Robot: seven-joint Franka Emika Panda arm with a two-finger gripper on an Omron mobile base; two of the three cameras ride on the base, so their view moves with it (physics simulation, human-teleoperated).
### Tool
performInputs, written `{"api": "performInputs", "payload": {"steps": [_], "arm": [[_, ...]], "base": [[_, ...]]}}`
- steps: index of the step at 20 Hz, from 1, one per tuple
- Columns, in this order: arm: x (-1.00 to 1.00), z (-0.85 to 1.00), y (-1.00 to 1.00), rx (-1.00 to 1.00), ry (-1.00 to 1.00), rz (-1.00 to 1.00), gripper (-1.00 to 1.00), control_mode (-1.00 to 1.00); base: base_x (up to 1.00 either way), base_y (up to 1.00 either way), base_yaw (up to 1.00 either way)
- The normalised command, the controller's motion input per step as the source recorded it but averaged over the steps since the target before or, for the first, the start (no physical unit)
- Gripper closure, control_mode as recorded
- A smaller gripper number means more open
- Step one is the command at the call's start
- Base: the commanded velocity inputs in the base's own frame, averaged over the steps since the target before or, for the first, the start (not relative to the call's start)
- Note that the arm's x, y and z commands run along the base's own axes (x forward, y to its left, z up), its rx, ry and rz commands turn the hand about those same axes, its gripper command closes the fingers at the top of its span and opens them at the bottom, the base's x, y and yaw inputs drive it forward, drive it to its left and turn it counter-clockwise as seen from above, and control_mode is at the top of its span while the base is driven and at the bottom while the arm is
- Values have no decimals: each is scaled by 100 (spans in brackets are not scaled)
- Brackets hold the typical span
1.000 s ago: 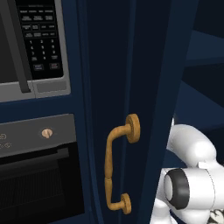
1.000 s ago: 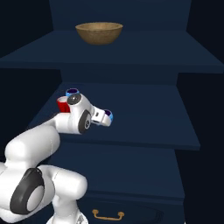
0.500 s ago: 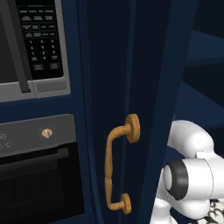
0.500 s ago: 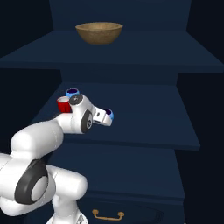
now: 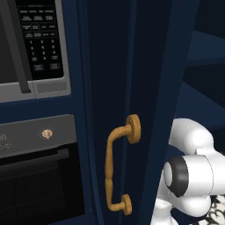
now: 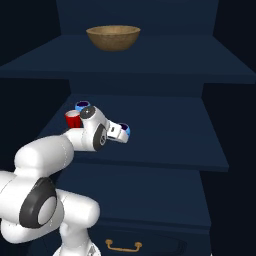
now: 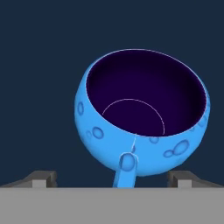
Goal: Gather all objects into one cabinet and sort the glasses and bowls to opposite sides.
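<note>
Left base camera first: the navy cabinet's door (image 5: 132, 88) takes up the middle of the shot, with its long curved brass handle (image 5: 115, 169) running down the lower half. To the left of the door there's a microwave keypad (image 5: 39, 41) up top and a dark oven front (image 5: 37, 176) below it, with a small round brass knob (image 5: 46, 133) on the panel. The white arm (image 5: 193, 171) bulges up from the lower right, and past the door edge you can see a bit of the dark shelves. Right base camera looks straight into the open cabinet: the wide tan wooden bowl (image 6: 113, 37) sits alone on the upper shelf, about centred. One shelf down, towards the left, the red cup (image 6: 72, 119) stands upright with a light-blue cup (image 6: 81, 106) just behind it. The arm reaches in over that same shelf (image 6: 165, 130), and a second light-blue vessel (image 6: 124, 130) peeks out right at the tip of the hand — it's small there, so I can't say if anything is touching it. A brass drawer pull (image 6: 123, 245) shows at the bottom. Hand camera: that blue vessel (image 7: 142, 116) is dead ahead, round, bubbly on the outside, dark purple inside, with a little stub pointing at the camera. The gripper (image 7: 111, 179) is spread wide, its fingertips (image 7: 41, 178) standing off to either side of the vessel and not closed on it — nothing is held.
</note>
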Motion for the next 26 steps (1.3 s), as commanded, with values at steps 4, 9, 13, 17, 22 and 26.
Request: {"api": "performInputs", "payload": {"steps": [4,9,13,17,22,26], "arm": [[0,0,0,0,0,0,-100,-100],[0,0,0,0,0,0,-100,-100],[0,0,0,0,0,0,100,-100],[0,0,0,0,0,0,100,-100],[0,0,0,0,0,0,100,-100],[0,0,0,0,0,0,100,-100]], "base": [[0,0,0],[0,0,0],[0,0,0],[0,0,0],[0,0,0],[0,0,0]]}}
